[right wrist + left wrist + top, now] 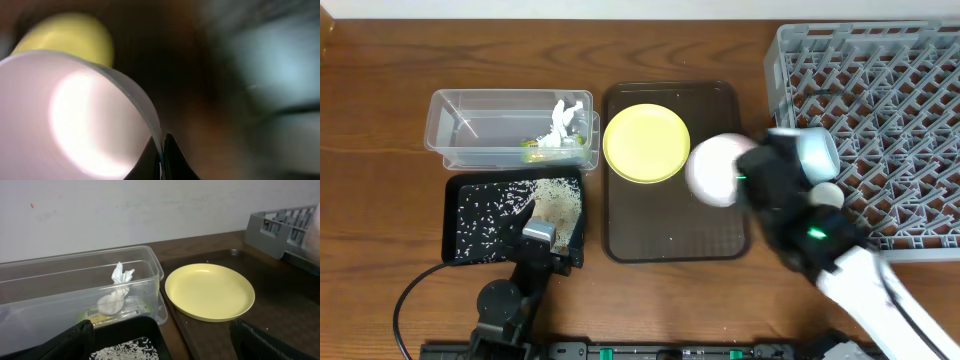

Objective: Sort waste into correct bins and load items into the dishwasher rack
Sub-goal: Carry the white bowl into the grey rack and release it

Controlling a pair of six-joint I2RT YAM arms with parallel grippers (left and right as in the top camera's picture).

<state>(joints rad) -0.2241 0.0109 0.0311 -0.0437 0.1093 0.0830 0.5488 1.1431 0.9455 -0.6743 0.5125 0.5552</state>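
Since the right tool (161, 156) is clenched on the thin rim of the white bowl (716, 168), one finger inside and one outside, we judge the bowl light and stiff. It also looks smooth, so it could pivot or slip in such a narrow pinch. A rim hold suits it; there is no handle or lip to take instead. The bowl hangs over the right side of the brown serving tray (675, 238), between the yellow plate (646, 143) and the dishwasher rack (880, 90), just short of the rack's edge.

The left tool (165, 341) is released, with its fingers wide apart over the black tray (460, 248) and its rice grains (495, 215). Crumpled paper (560, 122) and a green wrapper (534, 153) lie in the clear tub (460, 125).

Hard to make out: the right wrist view is badly blurred. The plate is only a yellow smear, and a pale-blue patch at the right may be the other bowl — we cannot tell. Overhead, the arm covers whatever sits below it near the rack corner. No chopsticks show anywhere, and the worktop under the arm is hidden.
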